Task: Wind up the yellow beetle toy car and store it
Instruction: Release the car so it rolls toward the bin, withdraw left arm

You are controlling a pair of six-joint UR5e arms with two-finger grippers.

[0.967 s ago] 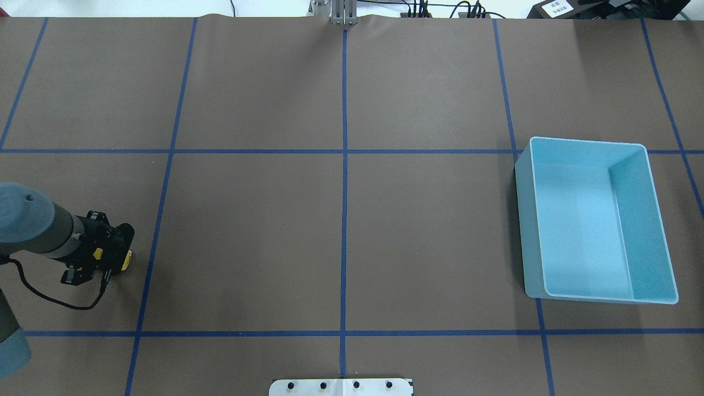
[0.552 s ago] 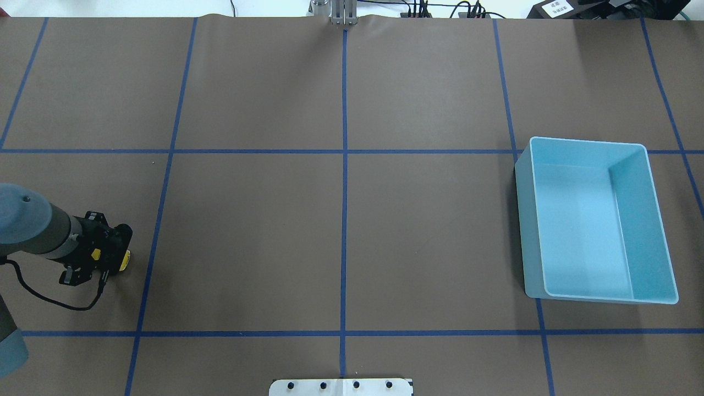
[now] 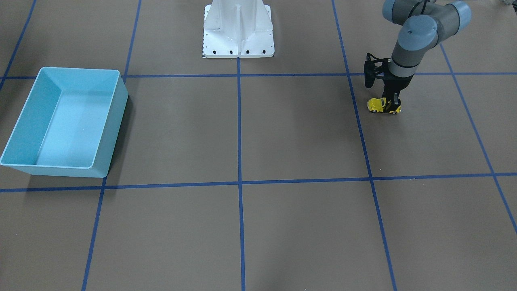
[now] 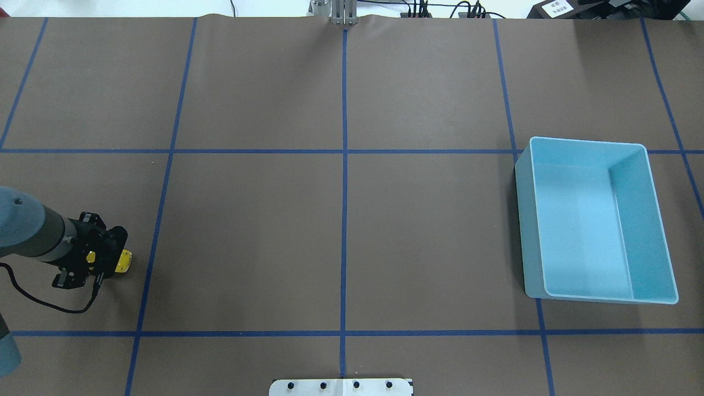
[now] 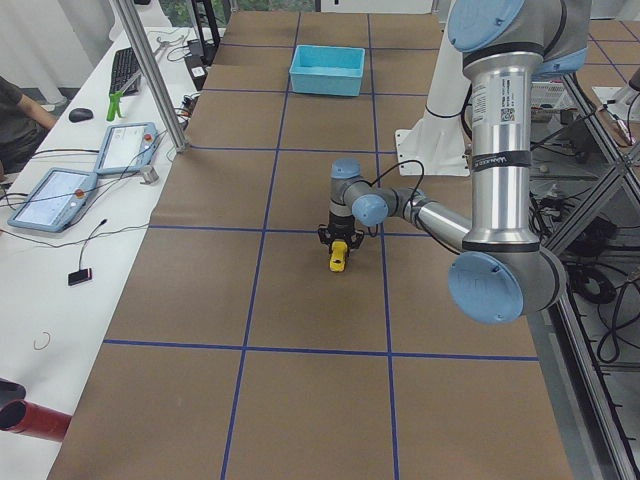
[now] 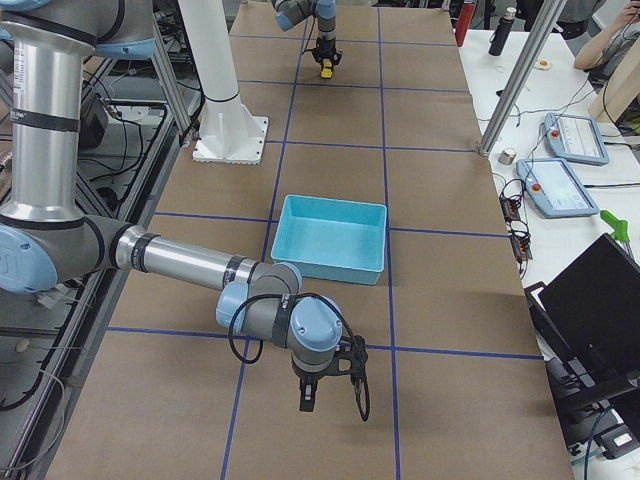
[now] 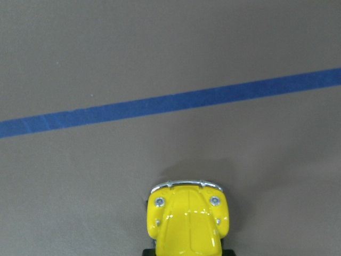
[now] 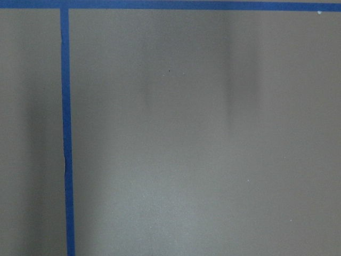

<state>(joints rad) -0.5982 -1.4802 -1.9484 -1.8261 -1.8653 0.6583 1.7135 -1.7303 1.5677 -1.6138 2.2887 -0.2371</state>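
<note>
L gripper (image 4: 105, 258), lower left of overhead view, jaws opening around yellow beetle toy car (image 4: 124, 260), wheels on table (image 4: 247, 236). R gripper (image 6: 308, 400): jaw state can't tell. Step, prob.: pull-back wind-up. Next needs firm downward press, then release toward light blue bin (image 4: 529, 231), far right.

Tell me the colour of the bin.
The bin is light blue, clearest in the exterior front-facing view.

Pretty plain setup: brown paper table top (image 4: 429, 88) with blue tape lines (image 4: 344, 220) marking a grid. White desk (image 5: 60, 300) along one long edge, keyboard (image 5: 124, 68) and tablets (image 5: 52, 198) on it, metal pole (image 5: 150, 75) right at that edge.
</note>
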